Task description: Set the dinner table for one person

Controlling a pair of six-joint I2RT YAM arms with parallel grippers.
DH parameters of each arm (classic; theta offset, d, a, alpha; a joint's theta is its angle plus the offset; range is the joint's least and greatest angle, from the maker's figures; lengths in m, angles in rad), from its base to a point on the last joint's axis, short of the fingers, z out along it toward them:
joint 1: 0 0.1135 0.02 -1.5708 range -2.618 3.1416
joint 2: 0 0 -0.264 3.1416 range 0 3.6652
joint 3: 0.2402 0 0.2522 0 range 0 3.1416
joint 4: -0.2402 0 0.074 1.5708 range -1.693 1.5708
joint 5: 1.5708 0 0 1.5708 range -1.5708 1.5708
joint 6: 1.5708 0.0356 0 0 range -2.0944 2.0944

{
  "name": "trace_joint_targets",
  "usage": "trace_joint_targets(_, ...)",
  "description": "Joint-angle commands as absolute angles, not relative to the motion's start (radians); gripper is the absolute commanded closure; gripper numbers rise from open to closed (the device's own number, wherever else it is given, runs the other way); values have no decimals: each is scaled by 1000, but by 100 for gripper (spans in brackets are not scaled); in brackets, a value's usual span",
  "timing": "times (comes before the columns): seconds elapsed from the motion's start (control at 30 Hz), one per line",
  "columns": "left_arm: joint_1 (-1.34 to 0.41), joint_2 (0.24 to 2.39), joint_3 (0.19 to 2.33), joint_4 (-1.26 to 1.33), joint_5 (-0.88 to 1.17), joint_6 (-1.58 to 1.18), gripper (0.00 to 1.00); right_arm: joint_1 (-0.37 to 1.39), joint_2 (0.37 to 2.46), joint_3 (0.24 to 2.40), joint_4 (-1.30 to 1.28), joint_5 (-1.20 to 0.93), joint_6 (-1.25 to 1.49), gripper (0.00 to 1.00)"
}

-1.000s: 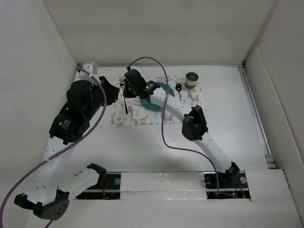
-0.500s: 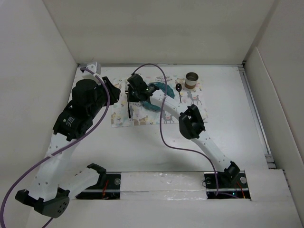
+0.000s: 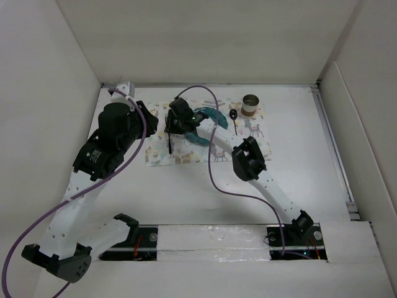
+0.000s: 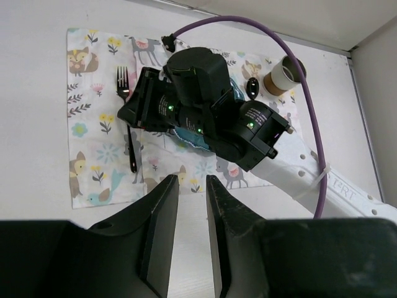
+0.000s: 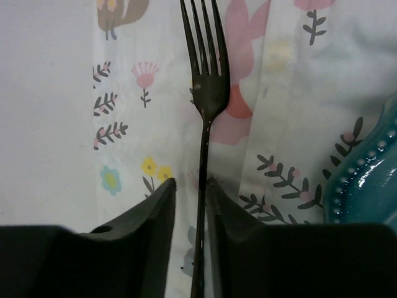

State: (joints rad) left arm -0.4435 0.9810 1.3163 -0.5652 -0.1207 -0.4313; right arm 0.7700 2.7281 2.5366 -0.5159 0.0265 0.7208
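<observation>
A black fork (image 5: 208,93) lies flat on the left part of the animal-print placemat (image 3: 186,152), tines pointing away; it also shows in the top view (image 3: 168,141) and the left wrist view (image 4: 131,149). My right gripper (image 5: 191,183) hovers low over its handle with the jaws slightly apart. The handle runs between them, close to the right finger, with mat showing on its other side. A teal plate (image 3: 214,115) sits just right of the fork. My left gripper (image 4: 192,180) is narrowly open and empty, above the white dinner table (image 3: 298,155) near the mat's front edge.
A black spoon (image 3: 233,115) and a brown paper cup (image 3: 250,104) stand on the mat's far right. White panels wall the table. The right arm's purple cable loops over the mat. The left arm hangs over the table's left side.
My right gripper has shifted a little right and nearer, and the fork with it, from the mat's left edge further onto the mat. My left arm drifted slightly right.
</observation>
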Motion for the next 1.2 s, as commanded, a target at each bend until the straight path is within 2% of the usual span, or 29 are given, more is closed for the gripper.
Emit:
trace_joint_targets(0.0, -448, 977, 1313, -515, -127, -430, 77, 758, 2630, 2563, -420, -32, 730, 62)
trace_joint_targets(0.03, -448, 979, 1318, -515, -135, -426, 77, 758, 2606, 2544, -410, -44, 730, 59)
trace_joint_targets(0.07, -448, 991, 1344, -514, -153, -419, 76, 749, 2498, 2499, -369, -72, 726, 51)
trace_joint_targets(0.13, -448, 994, 1358, -512, -175, -410, 74, 749, 2454, 2441, -353, -100, 723, 44)
trace_joint_targets(0.2, -448, 1011, 1400, -502, -192, -400, 70, 730, 2317, 2373, -316, -147, 713, 38)
trace_joint_targets(0.27, -448, 1035, 1434, -489, -218, -397, 63, 720, 2223, 2262, -299, -182, 697, 20)
trace_joint_targets(0.3, -448, 1042, 1462, -480, -219, -394, 57, 706, 2129, 2225, -292, -219, 665, 0)
trace_joint_targets(0.47, -448, 1066, 1502, -422, -210, -420, 43, 652, 1772, 1932, -298, -235, 543, 0)
trace_joint_targets(0.6, -448, 1072, 1557, -422, -256, -413, 36, 539, 1386, 1558, -258, -129, 497, 0)
trace_joint_targets(0.63, -439, 1069, 1571, -431, -296, -410, 36, 464, 1236, 1505, -267, -100, 494, 0)
trace_joint_targets(0.77, -439, 1019, 1572, -457, -389, -400, 34, 235, 975, 1332, -353, -21, 477, 0)
trace_joint_targets(0.83, -439, 994, 1531, -456, -419, -411, 33, 250, 928, 1301, -454, 179, 454, 0)
trace_joint_targets(0.9, -439, 965, 1488, -462, -414, -428, 33, 246, 879, 1267, -497, 266, 471, 0)
trace_joint_targets(1.0, -439, 933, 1427, -472, -394, -460, 35, 235, 838, 1210, -491, 316, 486, 0)
trace_joint_targets(1.17, -439, 933, 1391, -486, -356, -489, 34, 224, 884, 1203, -460, 233, 491, 0)
